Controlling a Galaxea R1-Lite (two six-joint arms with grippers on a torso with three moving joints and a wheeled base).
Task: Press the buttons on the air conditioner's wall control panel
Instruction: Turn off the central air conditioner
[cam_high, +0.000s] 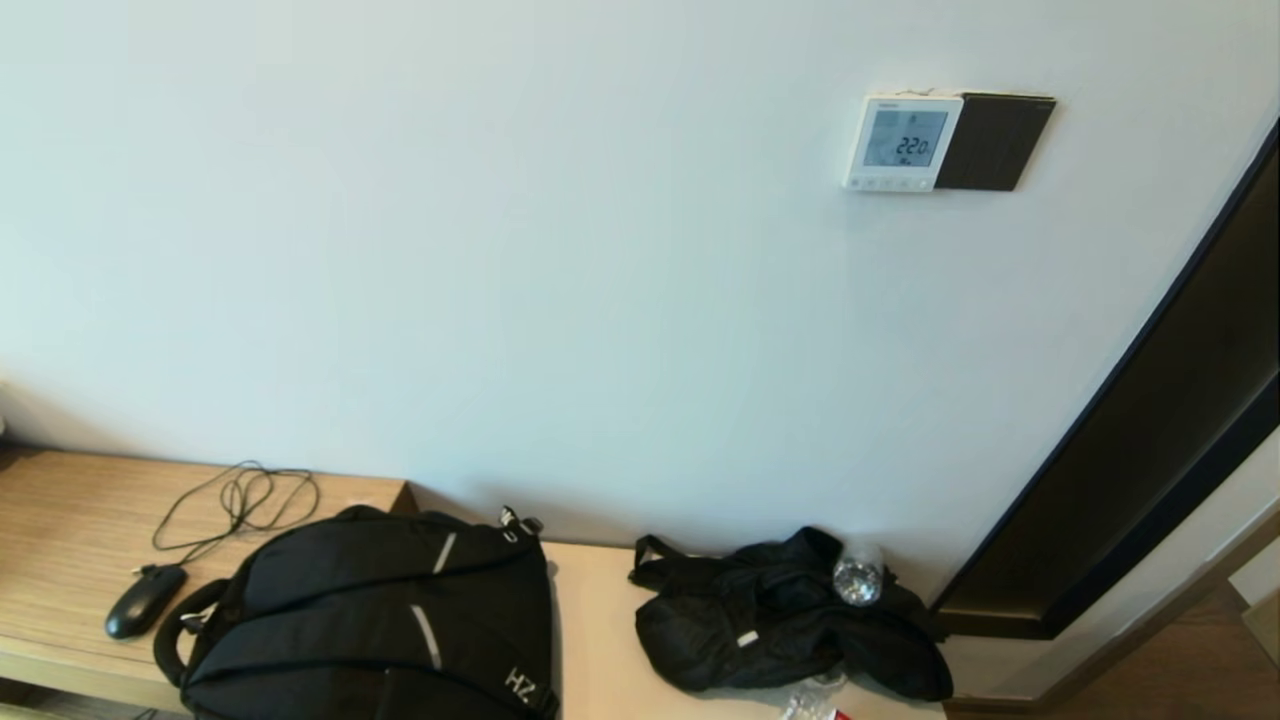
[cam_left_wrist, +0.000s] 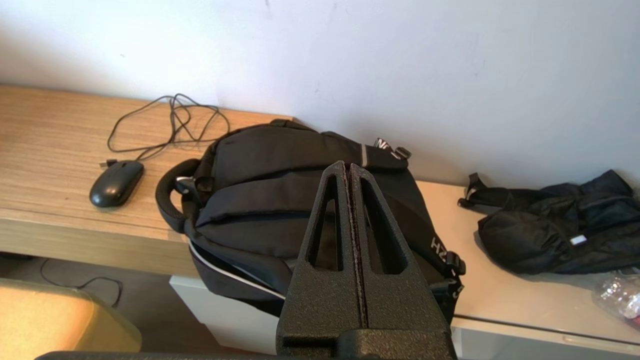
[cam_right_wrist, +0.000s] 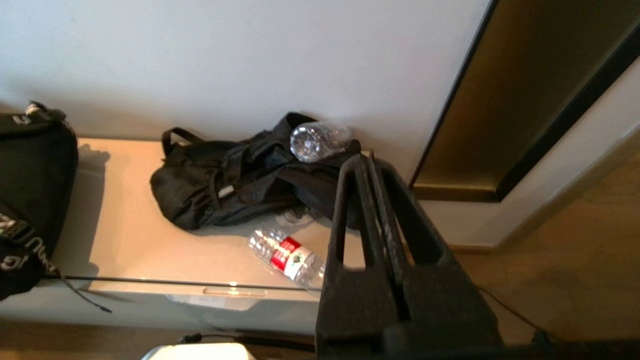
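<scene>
The air conditioner's wall control panel (cam_high: 903, 142) is a small white square with a grey screen reading 22.0, high on the wall at the upper right of the head view. Its row of small white buttons (cam_high: 888, 183) runs along the lower edge. Neither gripper shows in the head view. My left gripper (cam_left_wrist: 348, 166) is shut and empty, low above the black backpack (cam_left_wrist: 295, 200). My right gripper (cam_right_wrist: 369, 159) is shut and empty, low near the black bag (cam_right_wrist: 235, 180) and the doorway. Both are far below the panel.
A plain black square panel (cam_high: 993, 142) adjoins the white one. A desk (cam_high: 70, 530) holds a mouse (cam_high: 145, 600), cable, backpack (cam_high: 380, 620), black bag (cam_high: 790, 630) and water bottles (cam_right_wrist: 287, 257). A dark door frame (cam_high: 1150, 450) stands at the right.
</scene>
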